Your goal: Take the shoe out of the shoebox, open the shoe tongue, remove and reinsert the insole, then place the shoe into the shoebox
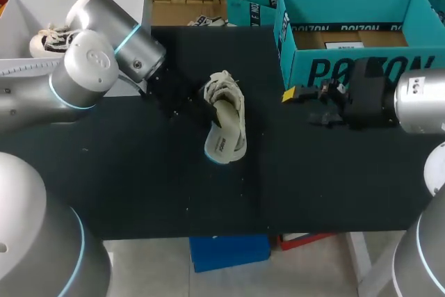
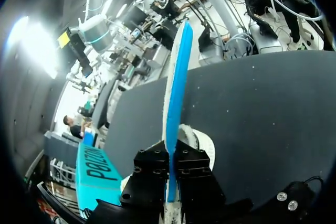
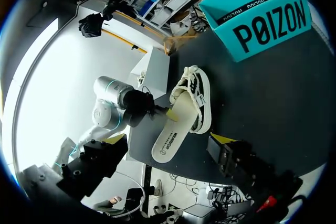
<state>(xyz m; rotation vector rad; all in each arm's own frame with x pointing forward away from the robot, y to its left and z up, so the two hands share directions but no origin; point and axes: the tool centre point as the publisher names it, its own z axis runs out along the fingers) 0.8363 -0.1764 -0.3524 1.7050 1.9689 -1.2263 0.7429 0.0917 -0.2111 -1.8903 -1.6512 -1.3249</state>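
Reinsertion looks to be the step in hand, since the insole [image 2: 176,87] is out of the shoe [image 3: 197,95] and the left pincer [image 2: 172,163] is clenched on it, both black fingers pressing its thin edge from either side so that it stands on edge ahead of the wrist. From the right wrist view the insole lies slanted against the open side of the shoe, one end at the shoe's mouth and the printed end hanging out toward the near edge of the table [image 1: 334,172]. The shoe itself rests upright on its sole near the middle of the table, well apart from the teal shoebox [image 1: 348,67] at the far right. The right pincer [image 3: 168,145] hangs released and empty above the table, between the shoe and the box, holding nothing. To do this well, I judge the left arm should turn the insole flat and lead with the toe end into the mouth, sliding it forward under the tongue rather than pressing down (a soft insole folds easily when pushed from one edge). The shoe is loose and would likely skid, so the idle right pincer ought to steady the heel first. Whether the tongue is pulled fully open cannot be told here.
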